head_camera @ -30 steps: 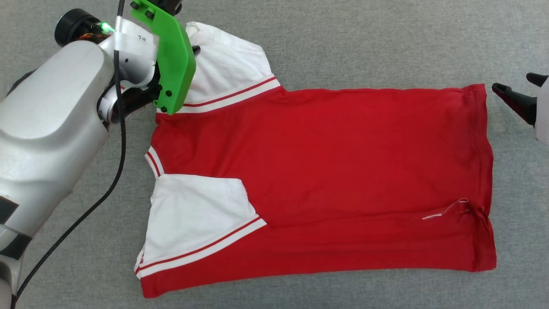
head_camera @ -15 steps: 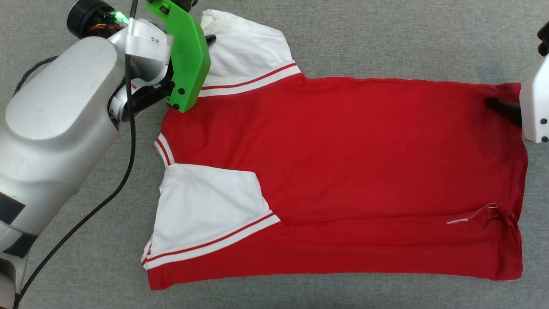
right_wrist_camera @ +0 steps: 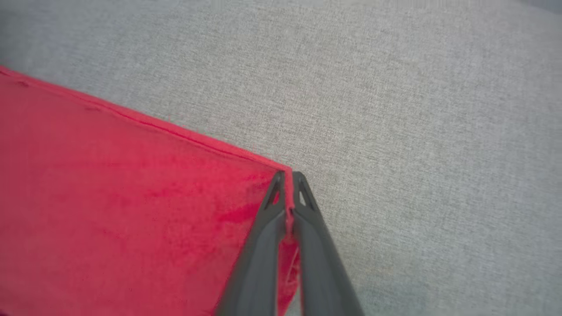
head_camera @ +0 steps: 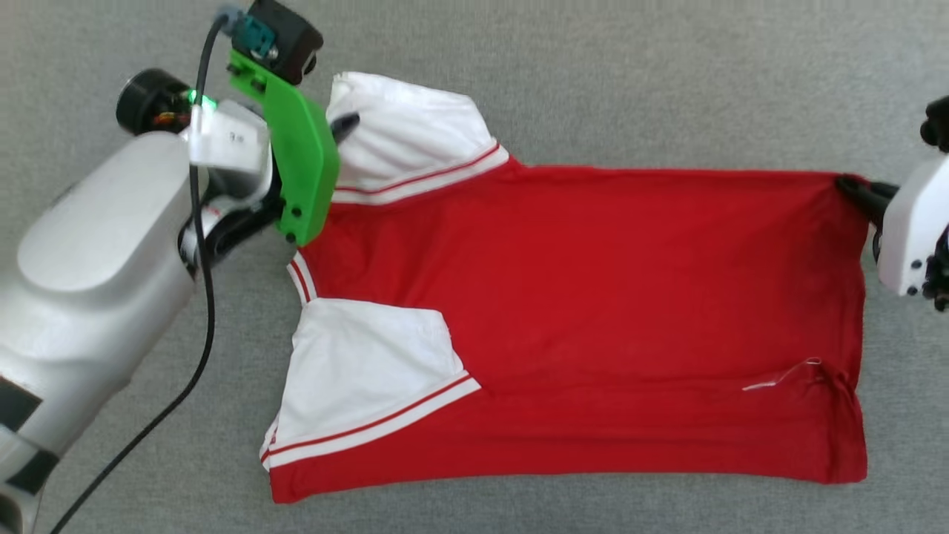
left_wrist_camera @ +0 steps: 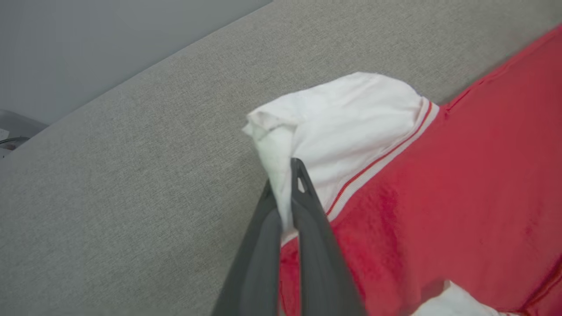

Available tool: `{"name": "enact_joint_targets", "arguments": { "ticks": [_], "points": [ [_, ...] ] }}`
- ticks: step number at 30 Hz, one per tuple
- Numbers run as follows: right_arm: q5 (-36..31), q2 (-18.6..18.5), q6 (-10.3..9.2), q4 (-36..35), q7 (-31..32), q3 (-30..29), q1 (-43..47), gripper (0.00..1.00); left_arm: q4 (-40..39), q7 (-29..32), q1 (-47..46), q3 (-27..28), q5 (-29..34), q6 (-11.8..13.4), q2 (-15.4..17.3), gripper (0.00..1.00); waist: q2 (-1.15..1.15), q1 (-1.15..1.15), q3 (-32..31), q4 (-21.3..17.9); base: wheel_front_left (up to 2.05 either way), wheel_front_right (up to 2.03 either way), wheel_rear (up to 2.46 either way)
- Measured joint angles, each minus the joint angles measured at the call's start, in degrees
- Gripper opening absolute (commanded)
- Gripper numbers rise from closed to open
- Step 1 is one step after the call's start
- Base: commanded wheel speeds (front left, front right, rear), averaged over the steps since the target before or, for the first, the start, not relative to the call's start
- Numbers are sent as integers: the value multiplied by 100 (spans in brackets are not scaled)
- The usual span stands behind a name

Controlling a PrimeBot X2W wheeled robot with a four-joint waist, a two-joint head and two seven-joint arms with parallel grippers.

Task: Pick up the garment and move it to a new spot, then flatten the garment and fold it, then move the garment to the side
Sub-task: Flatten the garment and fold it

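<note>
The garment (head_camera: 593, 297), a red jersey with white sleeves edged in red stripes, lies spread on the grey cloth surface, collar end to the left. My left gripper (head_camera: 348, 122) is shut on the far white sleeve (left_wrist_camera: 342, 127), and the left wrist view shows the fabric bunched between its dark fingers (left_wrist_camera: 307, 215). At the far right corner of the hem, my right gripper (head_camera: 849, 185) is shut on the red fabric (right_wrist_camera: 153, 210), which is pinched between its fingertips (right_wrist_camera: 303, 188). The near white sleeve (head_camera: 363, 371) is folded flat over the body.
Grey fabric surface (head_camera: 667, 74) stretches all around the garment. A black cable (head_camera: 200, 334) hangs from my left arm near the garment's left side. A loose white thread (head_camera: 778, 378) lies near the hem.
My right gripper came in from the right and shut on the hem's far corner. The left gripper has lifted the far sleeve a little, wrinkling it. The camera shifted between frames.
</note>
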Motion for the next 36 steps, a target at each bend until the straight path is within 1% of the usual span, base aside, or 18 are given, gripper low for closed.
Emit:
{"name": "enact_joint_targets", "arguments": {
  "ticks": [4,9,14,18,22,25,29,30,31,32,33,36],
  "points": [
    [78,-69,0,-216,-478,-10,461,0,-299,-210,468,-121,4,42,196,0,0,0,-328,-19,0,0,0],
    [114,-145,0,-575,-828,-58,1188,0,-827,-470,1278,-238,-12,278,452,0,0,0,-731,-30,0,0,0],
    [113,-172,0,-886,-1048,-281,1988,0,-1244,-630,1989,-376,-93,528,713,0,0,0,-1057,-14,0,0,0],
    [88,-137,0,-1110,-1109,-485,2672,0,-1468,-773,2530,-486,-171,689,834,0,0,0,-1243,15,0,0,0],
    [52,-19,0,-1315,-1112,-709,3218,0,-1564,-901,2955,-558,-236,835,914,0,0,0,-1270,49,0,0,0],
    [29,101,0,-1412,-1039,-848,3506,0,-1570,-1023,3165,-565,-370,892,947,0,0,0,-1209,46,0,0,0],
    [-33,212,0,-1406,-862,-966,3726,0,-1483,-1167,3311,-605,-380,987,920,0,0,0,-1110,46,0,0,0],
    [-53,257,0,-1383,-824,-970,3739,0,-1407,-1212,3344,-609,-379,987,888,27,0,0,-1087,44,0,0,0],
    [-76,296,0,-1359,-797,-971,3739,0,-1330,-1279,3365,-612,-372,995,849,97,0,0,-1070,44,0,0,0],
    [-96,318,0,-1350,-780,-973,3739,47,-1281,-1350,3373,-612,-337,1024,824,100,0,0,-1063,46,0,0,0],
    [-111,355,0,-1347,-761,-1006,3739,100,-1228,-1469,3385,-588,-334,1061,784,100,0,0,-1067,48,0,0,0],
    [-111,396,0,-1425,-764,-1106,3739,100,-1206,-1866,3488,-438,-346,1169,725,100,0,0,-1134,46,0,0,0]
  ]
}}
